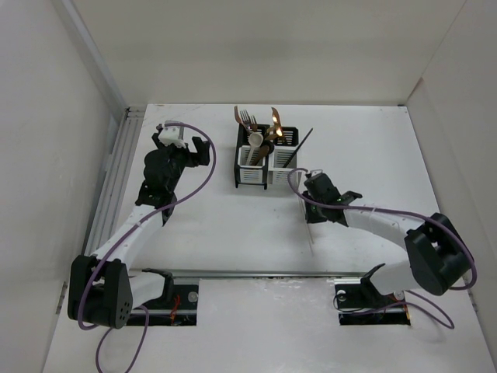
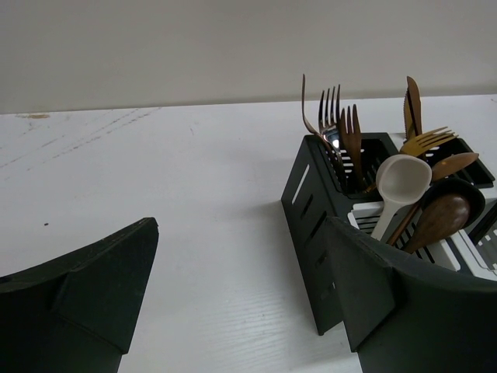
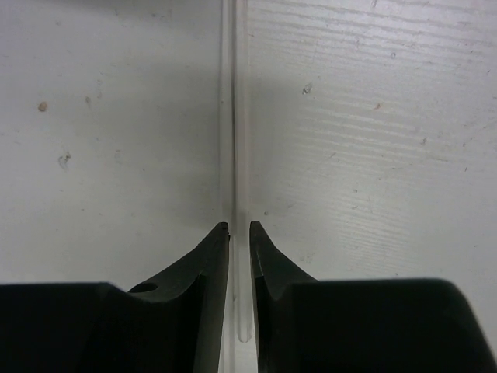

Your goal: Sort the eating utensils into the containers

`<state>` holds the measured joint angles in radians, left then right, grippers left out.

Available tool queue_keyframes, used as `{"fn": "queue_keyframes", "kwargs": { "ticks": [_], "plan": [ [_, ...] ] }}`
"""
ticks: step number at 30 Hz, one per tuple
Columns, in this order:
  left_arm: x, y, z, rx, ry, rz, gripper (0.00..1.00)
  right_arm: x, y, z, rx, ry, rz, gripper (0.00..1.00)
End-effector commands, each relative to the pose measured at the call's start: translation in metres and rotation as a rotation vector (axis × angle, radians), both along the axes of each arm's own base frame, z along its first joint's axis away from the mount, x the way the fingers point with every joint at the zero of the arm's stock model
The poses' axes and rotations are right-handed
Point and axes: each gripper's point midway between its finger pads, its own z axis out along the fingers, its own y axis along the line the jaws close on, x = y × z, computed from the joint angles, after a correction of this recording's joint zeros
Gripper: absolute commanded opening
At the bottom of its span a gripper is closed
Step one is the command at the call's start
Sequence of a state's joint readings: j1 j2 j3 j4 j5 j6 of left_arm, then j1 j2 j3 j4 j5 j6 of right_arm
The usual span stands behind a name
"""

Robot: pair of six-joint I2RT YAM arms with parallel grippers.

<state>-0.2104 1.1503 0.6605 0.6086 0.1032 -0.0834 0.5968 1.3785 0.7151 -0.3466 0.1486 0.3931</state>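
Observation:
Two joined containers (image 1: 250, 176) stand at the back middle, black frames with white walls. They hold copper forks (image 1: 247, 118), a cream spoon (image 1: 255, 141), wooden spoons and a black chopstick (image 1: 301, 145) that leans right. My left gripper (image 1: 199, 148) is open and empty, just left of the containers. In the left wrist view the containers (image 2: 311, 217), cream spoon (image 2: 404, 180) and forks (image 2: 335, 124) show past my open left gripper (image 2: 241, 225). My right gripper (image 1: 310, 210) points down at the table, part open around two white chopsticks (image 3: 241, 116) lying flat; one end sits between the fingers (image 3: 213, 256).
White walls close in the table at the back and both sides. A metal rail (image 1: 116, 179) runs along the left edge. Purple cables (image 1: 194, 186) loop along both arms. The white chopsticks stretch toward the near edge from my right gripper.

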Motion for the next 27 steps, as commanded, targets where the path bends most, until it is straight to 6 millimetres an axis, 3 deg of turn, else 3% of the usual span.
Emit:
{"fn": "queue_keyframes", "kwargs": {
  "ticks": [1, 13, 16, 20, 24, 26, 27],
  "plan": [
    [-0.003, 0.0, 0.013, -0.004, -0.051, -0.001, 0.86, 0.005, 0.002, -0.002, 0.001, 0.001, -0.009, 0.23],
    [-0.005, 0.0, 0.016, -0.006, -0.06, -0.001, 0.86, 0.003, -0.008, -0.013, -0.064, 0.04, -0.048, 0.19],
    [-0.005, 0.0, 0.016, -0.006, -0.06, -0.001, 0.86, 0.003, -0.007, -0.021, -0.092, 0.072, -0.051, 0.3],
    [-0.005, 0.0, 0.016, -0.006, -0.06, -0.001, 0.86, 0.005, -0.006, -0.033, -0.118, 0.108, -0.05, 0.34],
    [-0.004, 0.003, 0.016, -0.006, -0.059, 0.018, 0.86, 0.004, -0.005, -0.038, -0.111, 0.113, -0.066, 0.17],
    [-0.004, 0.003, 0.016, -0.006, -0.059, 0.018, 0.86, -0.002, -0.007, -0.042, -0.104, 0.123, -0.07, 0.02],
    [-0.004, 0.003, 0.016, -0.006, -0.059, 0.018, 0.86, -0.005, -0.008, -0.046, -0.102, 0.13, -0.081, 0.0]
  ]
}}
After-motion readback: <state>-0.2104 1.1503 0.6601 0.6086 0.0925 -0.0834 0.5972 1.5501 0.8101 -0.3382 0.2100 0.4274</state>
